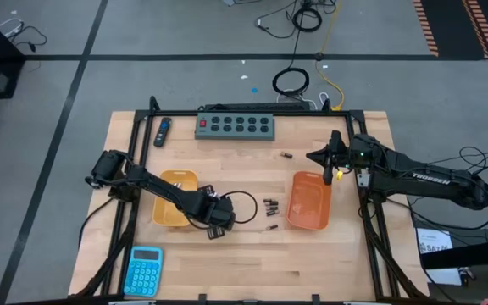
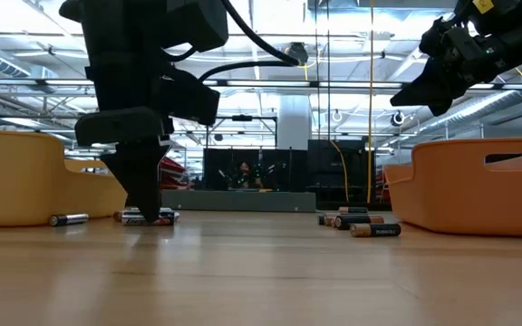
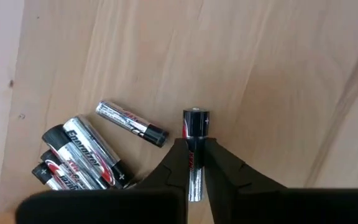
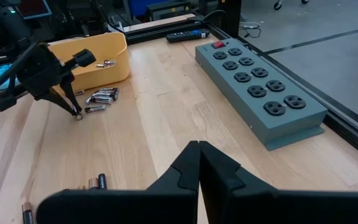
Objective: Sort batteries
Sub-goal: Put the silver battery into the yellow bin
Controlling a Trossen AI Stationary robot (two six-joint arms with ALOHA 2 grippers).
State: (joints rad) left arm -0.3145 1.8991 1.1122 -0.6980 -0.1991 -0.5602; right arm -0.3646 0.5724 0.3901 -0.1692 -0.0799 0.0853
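left wrist view: left end effector (image 3: 195,163) clamped on a silvery battery (image 3: 194,149) at the tabletop (image 3: 278,74).

Both arms are dark, made of jointed black segments. The right arm (image 1: 422,180) carries white "TROSSEN" lettering. A black cable (image 1: 242,203) loops beside the left hand (image 1: 216,227).

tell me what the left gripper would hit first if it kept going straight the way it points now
The table, almost at once. The left gripper points straight down, its fingers closed on a silvery battery that lies on the wood or just above it; that height is hard to judge.
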